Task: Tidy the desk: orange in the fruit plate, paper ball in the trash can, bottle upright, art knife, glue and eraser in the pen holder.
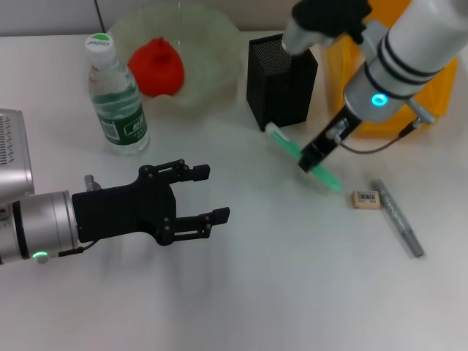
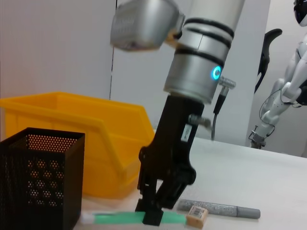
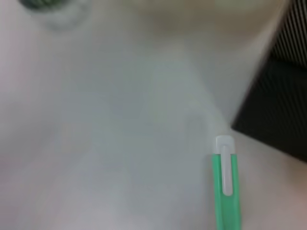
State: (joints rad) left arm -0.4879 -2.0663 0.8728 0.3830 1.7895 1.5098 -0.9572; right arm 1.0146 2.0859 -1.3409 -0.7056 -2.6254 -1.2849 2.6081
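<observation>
My right gripper [image 1: 311, 161] reaches down in front of the black mesh pen holder [image 1: 281, 82] and is shut on the green art knife [image 1: 301, 156], which is held just above the table. The left wrist view shows that gripper [image 2: 153, 214] clamped on the knife [image 2: 120, 218]; the knife also shows in the right wrist view [image 3: 224, 189]. The tan eraser [image 1: 366, 199] and the grey glue stick [image 1: 399, 219] lie to its right. The orange [image 1: 156, 67] sits in the pale-green fruit plate [image 1: 212, 44]. The bottle [image 1: 117, 95] stands upright. My left gripper [image 1: 217, 194] is open and empty. The paper ball is out of view.
The yellow trash can [image 1: 344, 73] stands behind the right arm, next to the pen holder. A grey device edge [image 1: 13, 150] is at the far left. Bare white table lies in front of both grippers.
</observation>
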